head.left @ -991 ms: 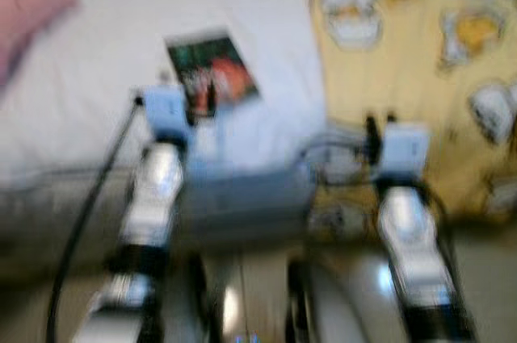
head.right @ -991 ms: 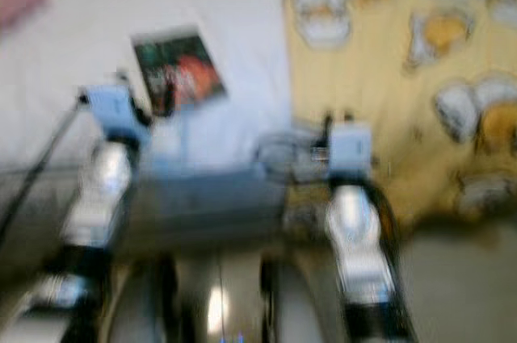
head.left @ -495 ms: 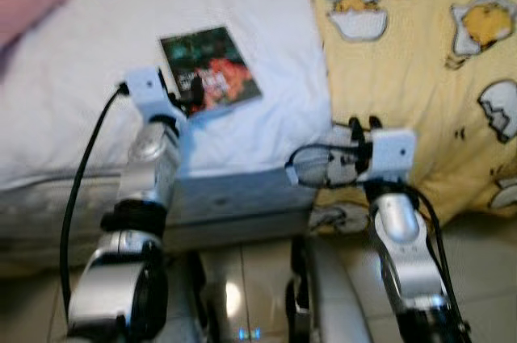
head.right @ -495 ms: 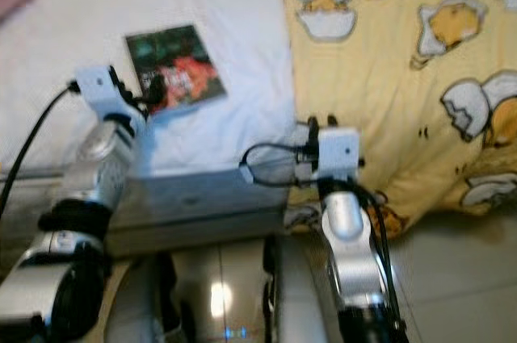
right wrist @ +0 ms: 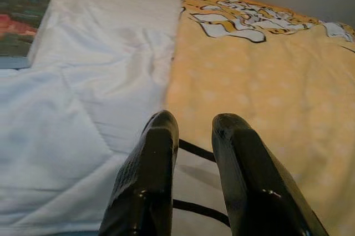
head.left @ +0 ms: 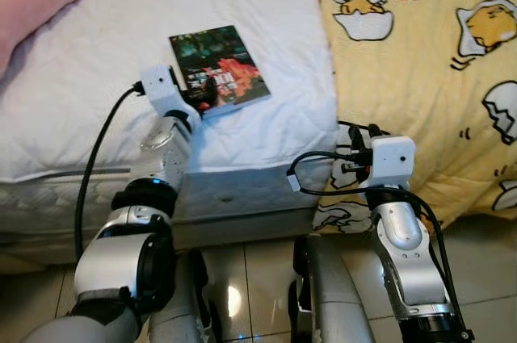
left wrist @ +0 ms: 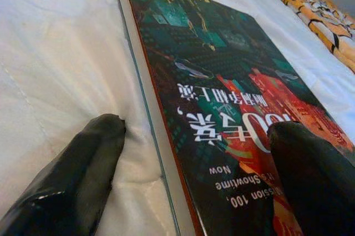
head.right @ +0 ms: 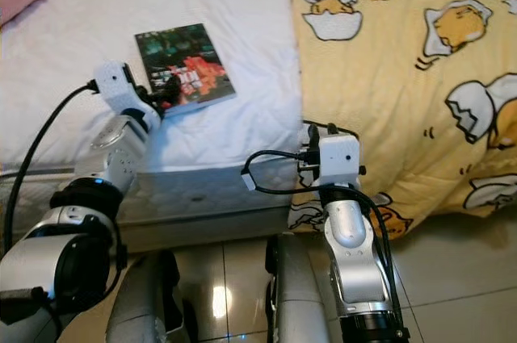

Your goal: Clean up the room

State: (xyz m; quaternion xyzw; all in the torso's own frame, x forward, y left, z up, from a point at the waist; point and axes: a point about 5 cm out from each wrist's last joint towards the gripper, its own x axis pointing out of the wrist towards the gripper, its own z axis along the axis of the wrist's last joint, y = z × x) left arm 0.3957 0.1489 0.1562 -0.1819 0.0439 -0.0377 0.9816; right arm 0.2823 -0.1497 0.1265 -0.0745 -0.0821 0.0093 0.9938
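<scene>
Straddling book's near edge: left gripper [left wrist: 188, 152], fingers spread.
Book [head.left: 218, 69] flat on white bed [head.left: 97, 101]; right gripper [right wrist: 191, 136] nearly closed, empty.

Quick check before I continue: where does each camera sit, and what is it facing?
Head stereo pair: looks down at the white bed, book and yellow blanket; both silver arms show.
Left wrist: looks along the open left gripper straddling the book's edge.
Right wrist: looks along the right gripper, over bed edge and blanket.
Shared: the book shows in all.
</scene>
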